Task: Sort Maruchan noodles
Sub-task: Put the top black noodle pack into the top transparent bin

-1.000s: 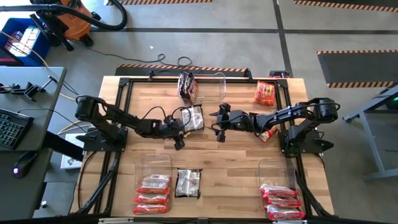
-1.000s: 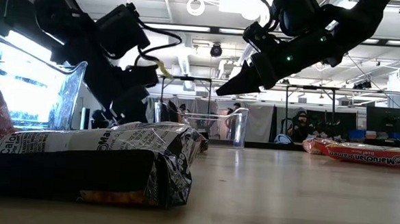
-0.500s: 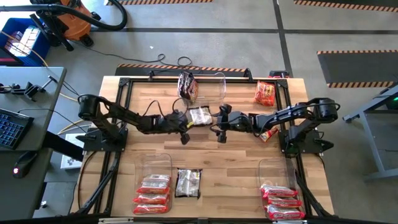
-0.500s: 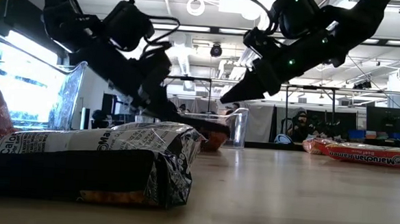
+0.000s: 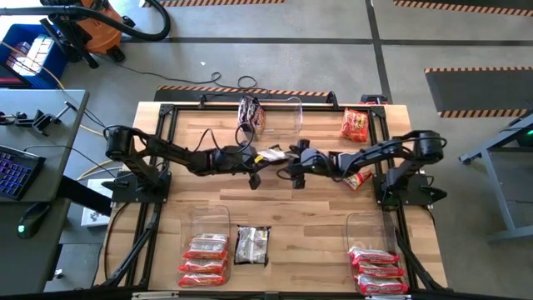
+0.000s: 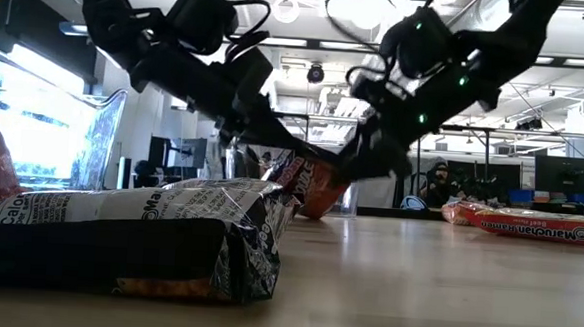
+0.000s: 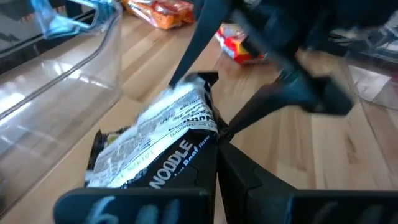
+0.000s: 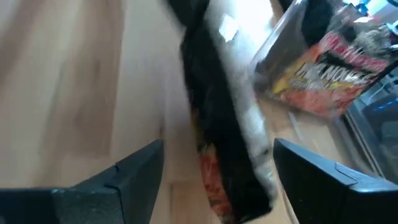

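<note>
A black-and-silver noodle packet [image 5: 271, 154] hangs above the middle of the bench [image 5: 316, 225], pinched at one edge by the left claw [image 5: 252, 158], whose fingers are clamped tight on it. In the left wrist view the packet [image 7: 158, 140] juts out past that claw's closed tips, its print facing the camera. The right claw [image 5: 293, 162] meets it from the other side with fingers spread wide; in the right wrist view the packet [image 8: 227, 137] stands edge-on between the two open fingers [image 8: 134, 174], though whether either one touches it cannot be told. The low view shows both claws converging on the packet [image 6: 306, 179] clear of the bench top.

Behind the pair a clear bin [image 5: 287, 117] stands at the far edge, with a dark red packet [image 5: 251, 115] propped at its left side. An orange-red packet [image 5: 354, 124] lies flat at the far right corner, and another [image 5: 360, 178] is mostly covered by the right arm. Along the near edge, a bin at left [image 5: 206, 218] holds a stack of red-and-white packets [image 5: 204, 258], a second black-silver packet [image 5: 251, 245] lies loose beside it, and a bin at right [image 5: 366, 227] holds more red-and-white packets [image 5: 379, 271], the lowest cut off by the frame.

In the low view that loose packet [image 6: 118, 235] fills the foreground and blocks much of the bench, and the loose orange-red packets at right show only as a thin strip [image 6: 529, 224].
</note>
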Available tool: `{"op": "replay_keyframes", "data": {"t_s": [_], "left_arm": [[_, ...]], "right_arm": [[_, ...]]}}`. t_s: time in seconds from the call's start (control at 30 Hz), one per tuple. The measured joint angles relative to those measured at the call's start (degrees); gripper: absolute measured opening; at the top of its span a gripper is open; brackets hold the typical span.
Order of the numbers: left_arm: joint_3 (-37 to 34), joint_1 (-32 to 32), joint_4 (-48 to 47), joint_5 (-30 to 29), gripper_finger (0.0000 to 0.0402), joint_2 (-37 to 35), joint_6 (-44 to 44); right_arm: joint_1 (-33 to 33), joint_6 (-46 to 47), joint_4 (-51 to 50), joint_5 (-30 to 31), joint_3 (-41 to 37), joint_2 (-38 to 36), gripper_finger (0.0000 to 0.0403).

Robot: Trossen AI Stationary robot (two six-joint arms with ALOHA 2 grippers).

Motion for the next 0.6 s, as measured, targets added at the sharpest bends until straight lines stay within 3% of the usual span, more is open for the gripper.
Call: {"op": "replay_keyframes", "data": {"t_s": [0.17,0.3,0.6], "left_arm": [[0.9,0.0,0.0,0.5,0.0,0.0,0.5],[0.9,0.0,0.0,0.9,0.0,0.0,0.5],[0.9,-0.5,-2.4,4.9,0.0015,-2.8,8.4]], "right_arm": [[-0.8,-0.9,1.1,3.1,2.5,3.9,0.028],[-1.9,-0.2,1.1,-0.3,4.1,5.0,0.0253],[-4.7,4.1,2.3,-13.2,4.3,5.0,0.0083]]}}
